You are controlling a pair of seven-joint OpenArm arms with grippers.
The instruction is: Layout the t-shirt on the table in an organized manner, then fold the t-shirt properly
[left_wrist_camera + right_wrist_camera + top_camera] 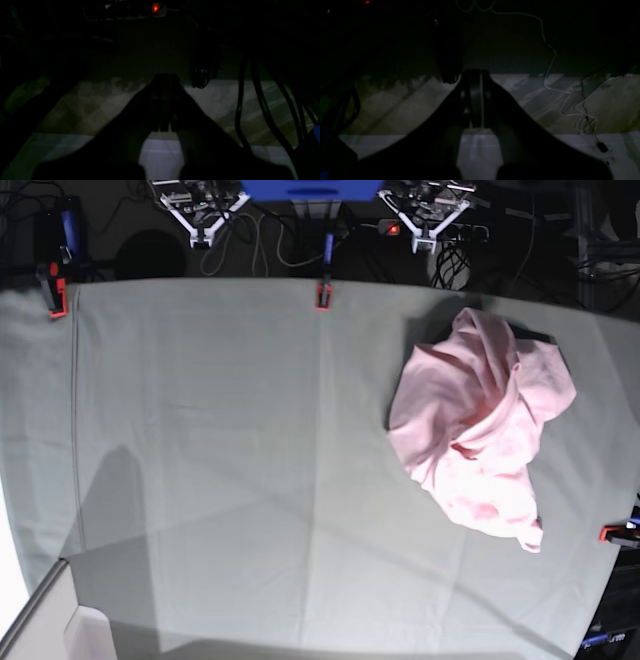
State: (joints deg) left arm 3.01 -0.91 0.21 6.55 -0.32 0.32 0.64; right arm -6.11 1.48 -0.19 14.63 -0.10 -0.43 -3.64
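While the table [200, 460] lies creased and grey-green, the t-shirt [480, 430] sits crumpled at 3 o'clock, pale pink, plain side up. Left gripper [163, 105] and right gripper [476, 100] clenched, grasping nothing.

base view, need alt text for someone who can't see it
A crumpled pale pink t-shirt lies in a heap near the right edge of a large table covered in creased grey-green cloth. Small red clamps grip the cloth's edges. Both arms sit folded at the far edge, touching nothing.
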